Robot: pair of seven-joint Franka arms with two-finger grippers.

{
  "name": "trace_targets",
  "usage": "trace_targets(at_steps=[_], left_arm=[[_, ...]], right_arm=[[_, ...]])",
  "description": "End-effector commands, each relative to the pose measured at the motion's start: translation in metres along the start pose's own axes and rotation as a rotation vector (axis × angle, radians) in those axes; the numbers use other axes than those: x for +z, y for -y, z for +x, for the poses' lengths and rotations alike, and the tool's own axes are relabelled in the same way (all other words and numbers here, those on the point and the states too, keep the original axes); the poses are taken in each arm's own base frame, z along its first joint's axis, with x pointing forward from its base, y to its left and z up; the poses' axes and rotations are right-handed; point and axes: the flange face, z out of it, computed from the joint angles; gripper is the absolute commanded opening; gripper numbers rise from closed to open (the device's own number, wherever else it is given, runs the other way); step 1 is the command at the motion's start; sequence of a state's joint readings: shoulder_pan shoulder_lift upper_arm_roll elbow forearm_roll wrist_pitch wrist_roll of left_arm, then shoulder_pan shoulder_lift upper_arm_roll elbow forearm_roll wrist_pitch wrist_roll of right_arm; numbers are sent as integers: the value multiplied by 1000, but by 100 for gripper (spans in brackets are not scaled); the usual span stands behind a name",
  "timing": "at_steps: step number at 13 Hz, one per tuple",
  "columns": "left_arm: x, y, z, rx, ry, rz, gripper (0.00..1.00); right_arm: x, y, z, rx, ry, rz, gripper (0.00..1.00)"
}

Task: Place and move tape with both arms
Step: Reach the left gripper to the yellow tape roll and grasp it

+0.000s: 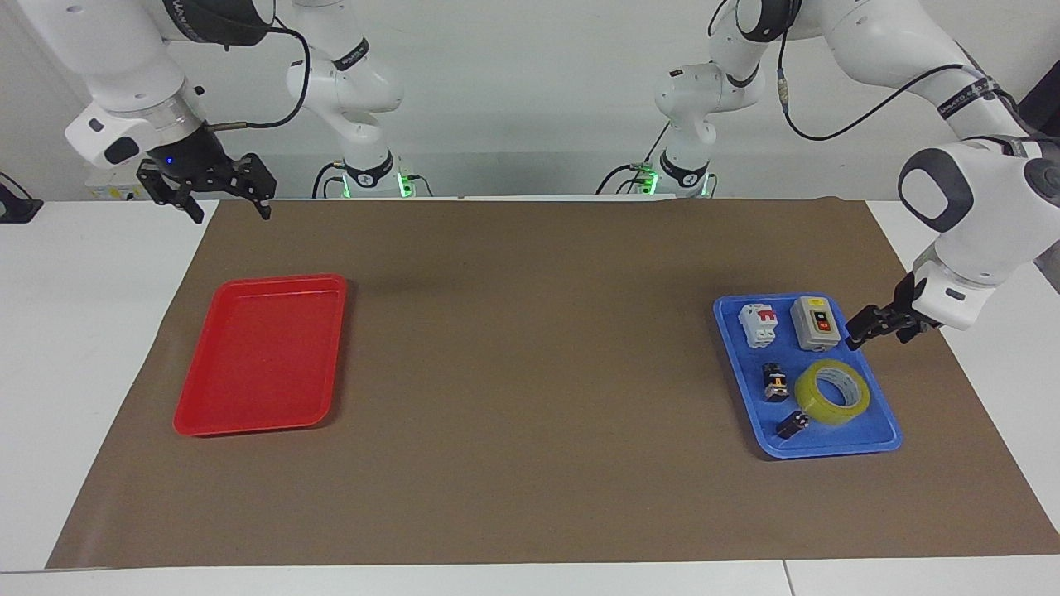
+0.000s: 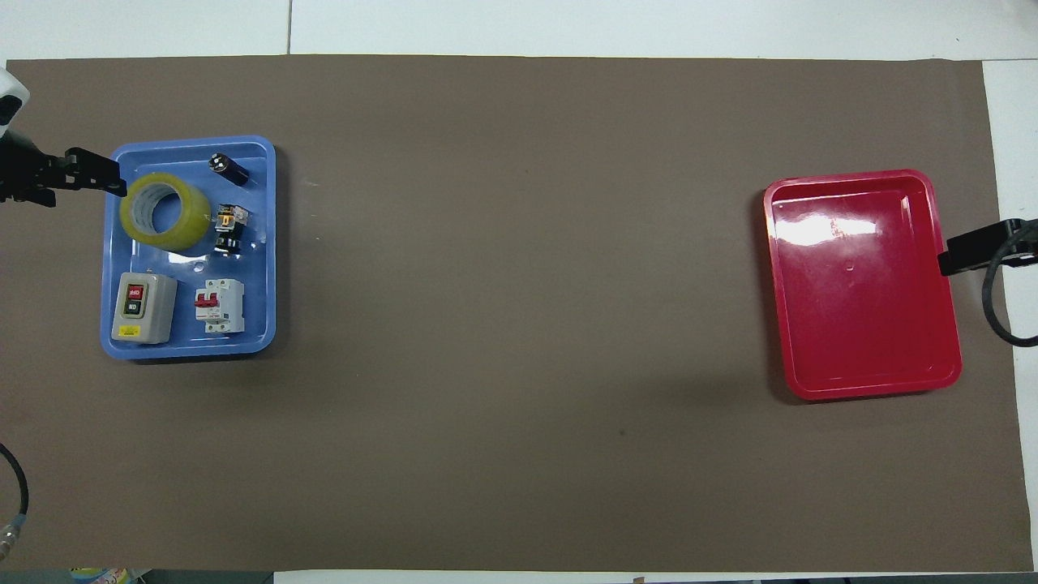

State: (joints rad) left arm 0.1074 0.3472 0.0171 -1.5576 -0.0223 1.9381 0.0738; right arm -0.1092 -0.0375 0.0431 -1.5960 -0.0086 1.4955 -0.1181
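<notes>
The tape, a yellowish translucent roll, lies flat in the blue tray toward the left arm's end of the table; it also shows in the overhead view. My left gripper is open and hangs well above the tray's edge, beside the tape, not touching it. In the overhead view the left gripper sits just beside the roll. My right gripper is open and empty, waiting above the mat's corner near the red tray.
The blue tray also holds a grey switch box, a white circuit breaker and two small black parts. The red tray is empty. A brown mat covers the table.
</notes>
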Motion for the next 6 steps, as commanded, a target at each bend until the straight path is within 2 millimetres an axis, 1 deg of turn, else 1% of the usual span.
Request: trace_targets(at_steps=[1, 2, 4, 5, 6], left_arm=[[23, 10, 5, -12, -21, 9, 100], [30, 13, 6, -13, -14, 9, 100], [52, 19, 11, -26, -12, 10, 100], [56, 25, 11, -44, -16, 7, 100], [68, 26, 8, -71, -16, 8, 100]], right_arm=[[0, -2, 1, -11, -6, 20, 100], [0, -2, 1, -11, -6, 20, 100], [1, -2, 0, -14, -5, 22, 100], [1, -2, 0, -12, -3, 21, 100], [1, -2, 0, -14, -3, 21, 100]])
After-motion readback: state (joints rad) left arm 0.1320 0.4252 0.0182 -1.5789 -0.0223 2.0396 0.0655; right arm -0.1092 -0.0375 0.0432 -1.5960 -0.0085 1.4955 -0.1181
